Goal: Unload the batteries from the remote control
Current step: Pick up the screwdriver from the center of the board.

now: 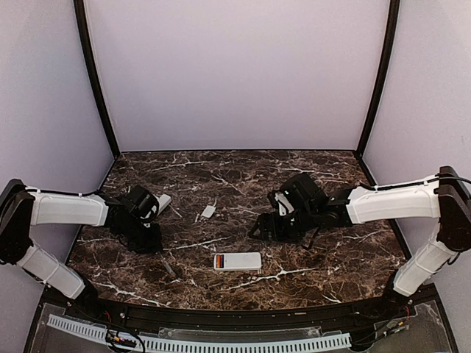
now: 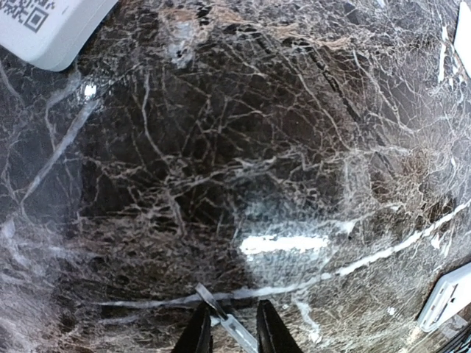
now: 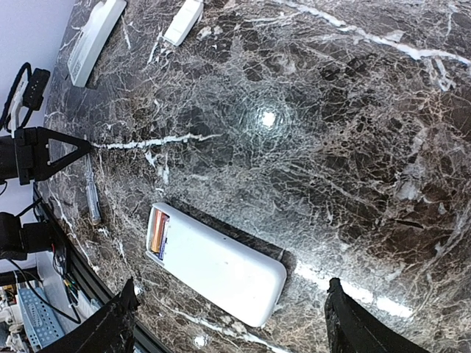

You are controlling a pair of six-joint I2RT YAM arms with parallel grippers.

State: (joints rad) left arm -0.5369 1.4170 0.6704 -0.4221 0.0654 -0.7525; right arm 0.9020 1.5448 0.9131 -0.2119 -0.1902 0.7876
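Batteries sit in the remote's left end, lying along the surface's near edge. Our right end effector, wide open, empty, hovers nearer; the left end effector's grip we cannot tell.

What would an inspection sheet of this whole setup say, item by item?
Surface: dark marble table, glare spots, no spills seen.
Job's things: white remote lies flat, compartment open, orange and dark blue batteries inside.
Clutter: second white remote; small white cover; thin grey tool, possibly a small screwdriver.
Tools: right tool open above the remote; left tool fingers close around a thin grey sliver, grip unclear.
Cables: black cables near the front edge.
Surroundings: plain pale walls, black corner posts.
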